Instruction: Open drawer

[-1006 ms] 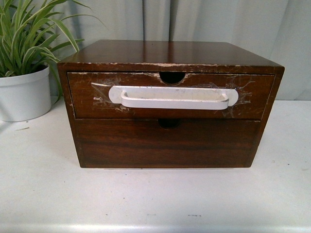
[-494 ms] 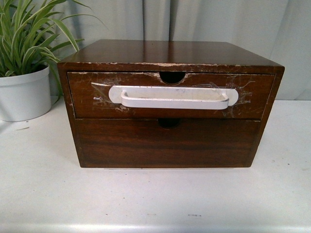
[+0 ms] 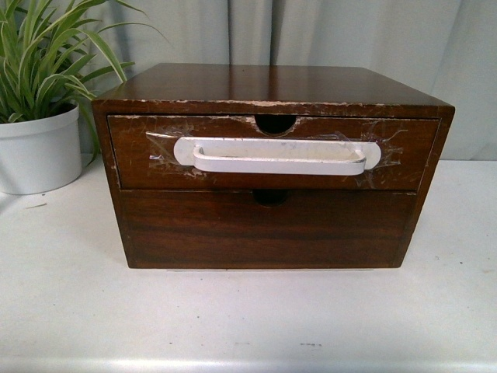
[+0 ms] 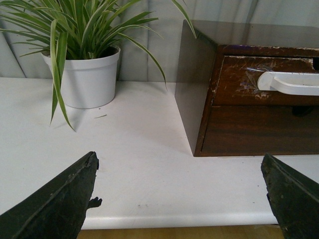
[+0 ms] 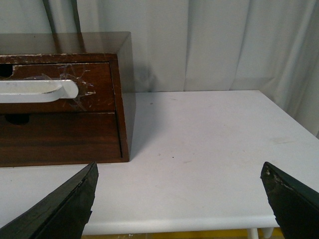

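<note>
Front view: the wooden cabinet (image 3: 272, 84) stands mid-frame on the white table (image 3: 233, 318). The drawer (image 3: 273, 182) is its upper front, at 12 o'clock from the plain lower front (image 3: 268, 229). It is dark brown wood, scuffed pale along its top edge, and sits pushed in, level with the frame. A long white bar handle (image 3: 277, 155) runs across it, with crinkled clear tape over both ends. A half-round notch (image 3: 276, 123) cuts the top edge and shows only darkness inside. A white plant pot (image 3: 39, 151) sits at 9 o'clock from the cabinet, cut off by the frame edge. A pale curtain (image 3: 349, 31) hangs behind.

Left wrist view: the left gripper (image 4: 178, 157) is spread wide and holds nothing. Its dark fingers (image 4: 55, 199) show only as wedges at the frame corners, over bare table and well short of the cabinet. Only the plant-side end of the drawer (image 4: 239, 82) shows, and the handle (image 4: 291, 82) is cut off by the frame.

Right wrist view: the right gripper (image 5: 179, 167) is likewise wide apart and empty, with its fingers (image 5: 65, 204) hanging above the table near its front edge. The drawer's (image 5: 99, 99) other end shows, taped and chipped. The handle (image 5: 35, 90) runs out of frame.
</note>
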